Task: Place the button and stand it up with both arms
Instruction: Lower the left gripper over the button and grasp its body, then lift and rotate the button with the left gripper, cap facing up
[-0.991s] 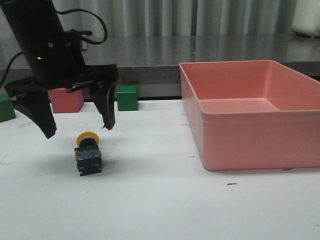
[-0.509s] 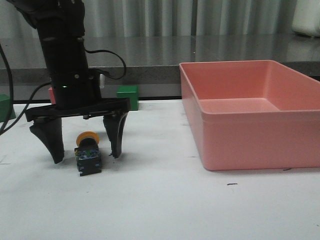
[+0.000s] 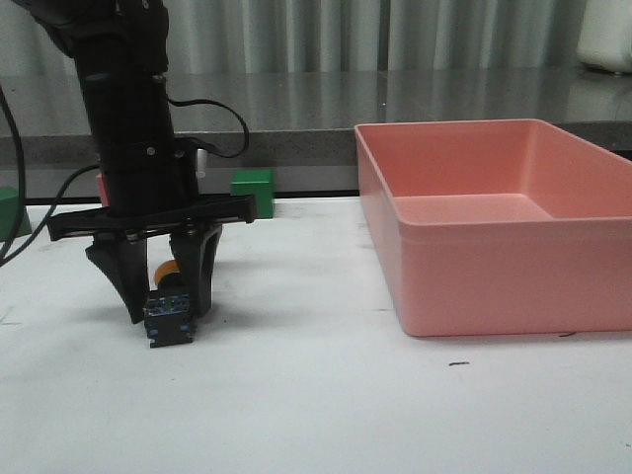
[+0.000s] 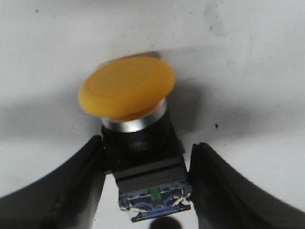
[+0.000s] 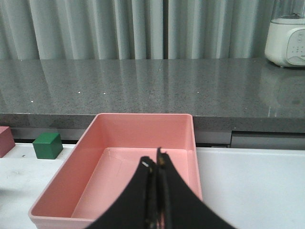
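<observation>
The yellow-capped push-button switch with dark blocky base (image 3: 169,312) lies on its side on the white table (image 3: 316,415), left of the pink plastic bin (image 3: 494,222). The left gripper (image 3: 163,314) is clamped on its base. The right gripper (image 5: 156,191), fingers pressed together, is held up on the near side of the bin, pointing toward it.

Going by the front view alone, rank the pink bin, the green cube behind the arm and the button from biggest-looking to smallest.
1. Pink bin, by far the largest.
2. and 3. Green cube and button: they look close in size. The cube sits farther back and the left gripper hides part of the button, so I won't rank them.
</observation>
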